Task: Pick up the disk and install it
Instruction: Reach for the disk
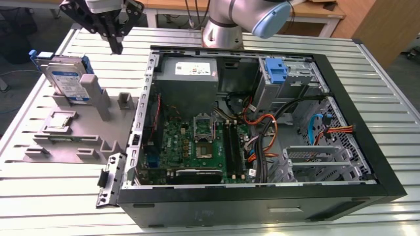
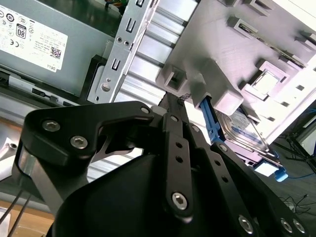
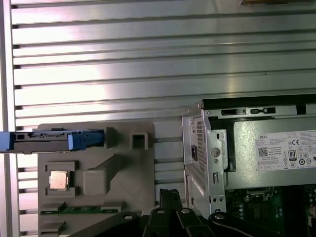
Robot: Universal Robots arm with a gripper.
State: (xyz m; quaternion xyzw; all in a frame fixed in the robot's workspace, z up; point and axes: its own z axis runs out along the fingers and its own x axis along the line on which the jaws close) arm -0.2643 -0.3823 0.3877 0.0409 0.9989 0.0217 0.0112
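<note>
Closed on nothing, my gripper (image 2: 173, 101) hangs near the grey holder (image 1: 66, 140) on the table (image 1: 380, 98), where the disk (image 1: 68, 81) stands on edge. I judge it stiff, rather heavy and fragile; its blue bracket (image 3: 86, 140) sides offer the hold.

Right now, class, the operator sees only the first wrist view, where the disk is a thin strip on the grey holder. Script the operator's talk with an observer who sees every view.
Operator: How does the disk sit?
Observer: In the exterior view the disk stands on edge in the grey holder, its white-and-blue label showing.
Operator: Is the hand on it?
Observer: No. The hand hangs in the air, clear of the disk, holding nothing.
</note>
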